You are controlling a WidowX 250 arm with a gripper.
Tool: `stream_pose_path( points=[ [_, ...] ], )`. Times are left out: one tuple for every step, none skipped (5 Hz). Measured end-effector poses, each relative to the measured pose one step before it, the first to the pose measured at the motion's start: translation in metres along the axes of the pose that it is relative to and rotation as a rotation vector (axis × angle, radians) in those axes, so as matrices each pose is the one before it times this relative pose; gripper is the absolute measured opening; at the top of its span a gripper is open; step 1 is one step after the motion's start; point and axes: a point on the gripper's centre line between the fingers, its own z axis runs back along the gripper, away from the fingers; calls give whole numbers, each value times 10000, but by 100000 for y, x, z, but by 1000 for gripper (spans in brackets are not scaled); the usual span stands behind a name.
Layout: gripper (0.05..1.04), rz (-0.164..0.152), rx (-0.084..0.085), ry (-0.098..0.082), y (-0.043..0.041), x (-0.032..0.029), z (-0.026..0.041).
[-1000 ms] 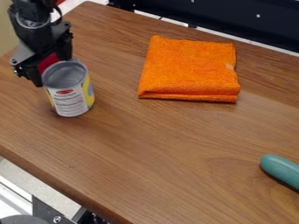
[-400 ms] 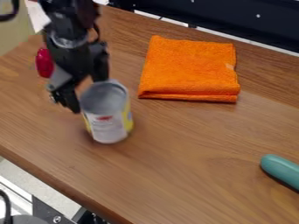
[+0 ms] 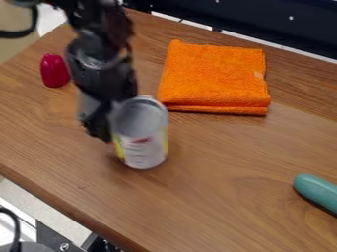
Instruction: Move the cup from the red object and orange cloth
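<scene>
Camera view: cup (image 3: 145,142) upright, gripper (image 3: 116,118) alongside
Cup (open metal can, paper-type label) is near the lower L corner of the orange cloth (image 3: 214,78), well apart from the red object (image 3: 54,71) at upper L; base appears at table (image 3: 217,192) level, contact n/c. Gripper is against the cup's L/rear side; state: can't tell if open or clamped on the wall, due to blur. Est. handling: rigid, approx. light if empty, smooth wall may slip or turn under low force. Rec. hold: opp. sides of wall, approx. mid-ht., below rim; avoid one-sided push nr. top (tip risk). Thin wall may dent if over-squeezed
</scene>
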Motion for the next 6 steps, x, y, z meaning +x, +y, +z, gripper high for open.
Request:
stream_pose_path(
  points=[
    [998, 31, 68, 293, 51, -2495, 304],
    [998, 136, -67, 110, -13, -1675, 196],
    [998, -33, 111, 278, 141, -2677, 388],
    [998, -145, 20, 173, -317, -1352, 763],
    [998, -306, -80, 250, -376, 426, 706],
    [998, -340, -17, -42, -119, 1589, 682]
  ],
)
